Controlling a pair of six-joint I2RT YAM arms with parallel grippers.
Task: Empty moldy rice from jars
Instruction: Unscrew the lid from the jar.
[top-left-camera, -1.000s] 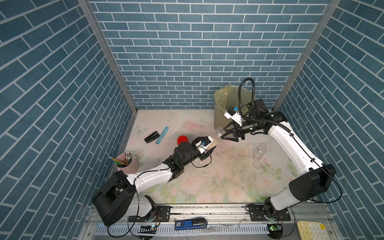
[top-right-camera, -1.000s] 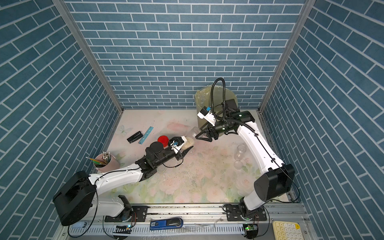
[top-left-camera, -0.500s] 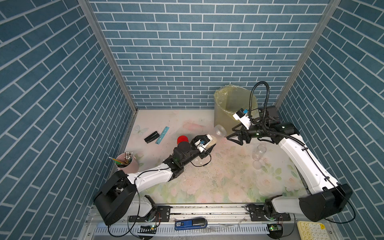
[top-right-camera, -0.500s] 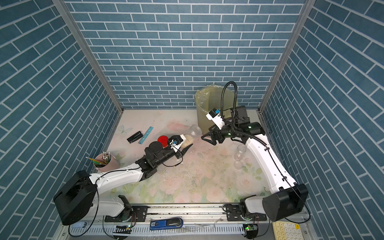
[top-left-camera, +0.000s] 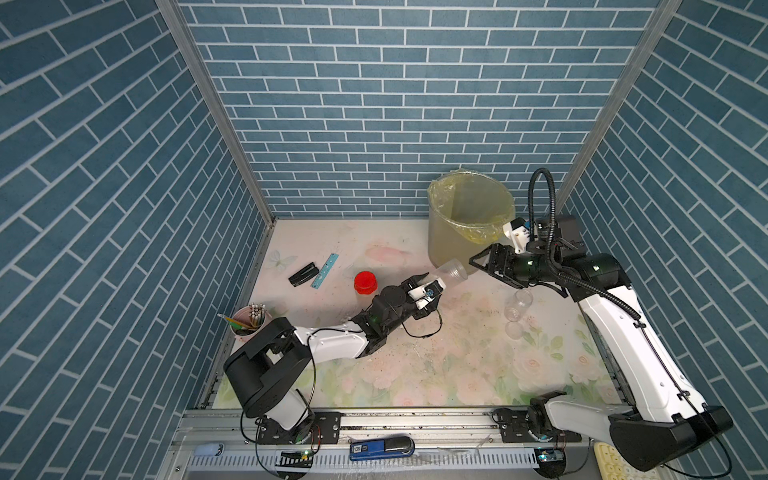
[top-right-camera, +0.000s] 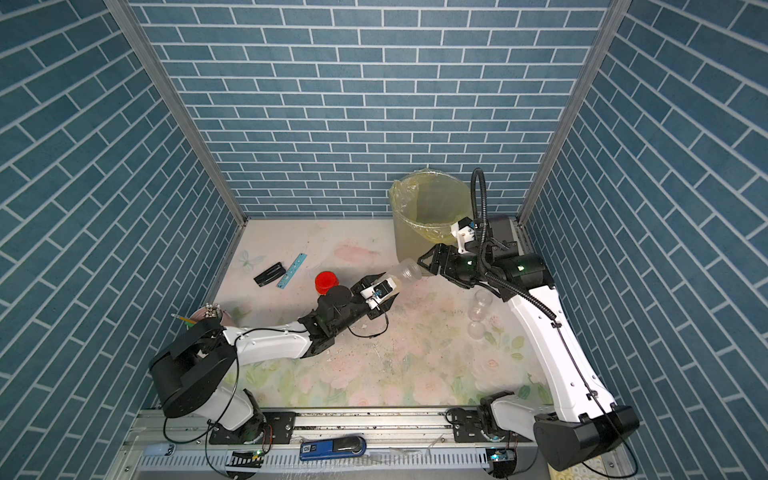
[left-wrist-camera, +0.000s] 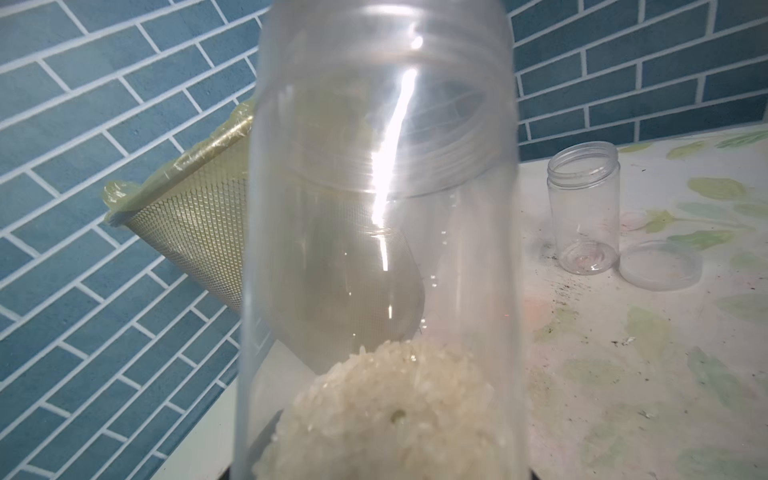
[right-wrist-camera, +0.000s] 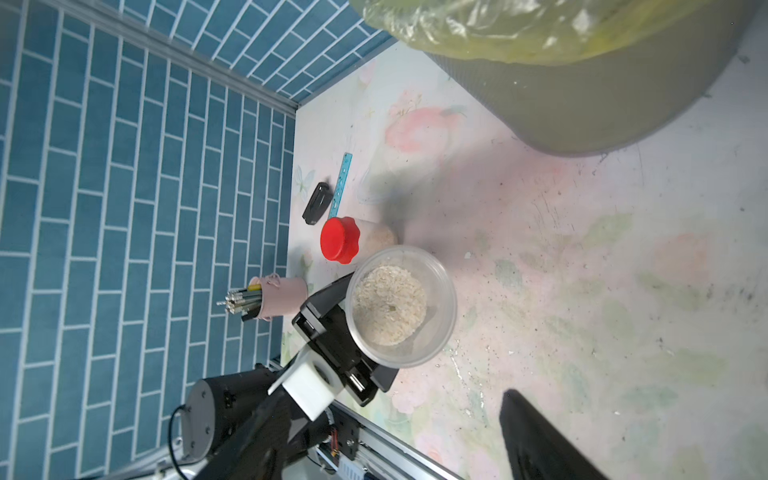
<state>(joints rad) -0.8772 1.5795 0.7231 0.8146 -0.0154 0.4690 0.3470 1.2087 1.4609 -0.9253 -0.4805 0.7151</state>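
In both top views the left tool (top-left-camera: 424, 286) pinches a clear jar (top-left-camera: 451, 272) by its base, the jar tilted with its lidded mouth toward the right tool (top-left-camera: 478, 266). That tool's jaws stand spread with nothing between them, just beside the jar's mouth. Behind them is the yellow-bagged bin (top-right-camera: 399, 237). A red-capped jar (top-right-camera: 326, 281) stands on the counter (top-left-camera: 415, 374) near the left arm, and an empty jar (top-right-camera: 480, 305) stands well apart, under the right arm.

Left wrist: the moldy rice (left-wrist-camera: 386, 407) sits clumped at the base of the held jar – bin (left-wrist-camera: 195, 216) behind, empty jar (left-wrist-camera: 584, 208) and a clear lid (left-wrist-camera: 660, 264) beside each other.

Right wrist: it looks straight through the jar's clear lid at the rice (right-wrist-camera: 388, 305); the red-capped jar (right-wrist-camera: 340, 240) and a pink pencil cup (right-wrist-camera: 282, 295) lie beyond.
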